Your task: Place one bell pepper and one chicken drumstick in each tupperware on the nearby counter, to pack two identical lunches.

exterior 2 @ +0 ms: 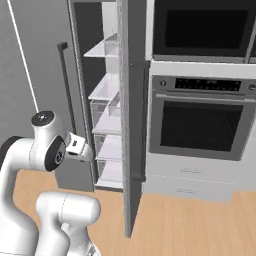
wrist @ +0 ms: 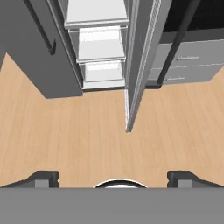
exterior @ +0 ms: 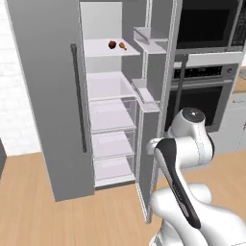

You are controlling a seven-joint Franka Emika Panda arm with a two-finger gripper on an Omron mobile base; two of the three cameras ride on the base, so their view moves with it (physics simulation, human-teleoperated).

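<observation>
One refrigerator [exterior: 57, 96] stands with its right door [exterior: 156, 105] swung open, and it serves as the landmark for all positions below. To the left of its open compartment, the closed left door carries a dark vertical handle [exterior: 78, 96]. Inside the compartment, on the upper shelf [exterior: 98, 48], a bell pepper [exterior: 112, 44] lies just left of a chicken drumstick [exterior: 123, 46], the two close together. Below that shelf sit clear drawers [exterior: 113, 144]. To the right of the refrigerator, a built-in oven [exterior 2: 202, 122] is mounted in the wall. In the hand view, the gripper [wrist: 113, 178] points down at the wooden floor [wrist: 65, 140] in front of the refrigerator, its fingertips [wrist: 43, 178] spread wide apart with nothing between them.
</observation>
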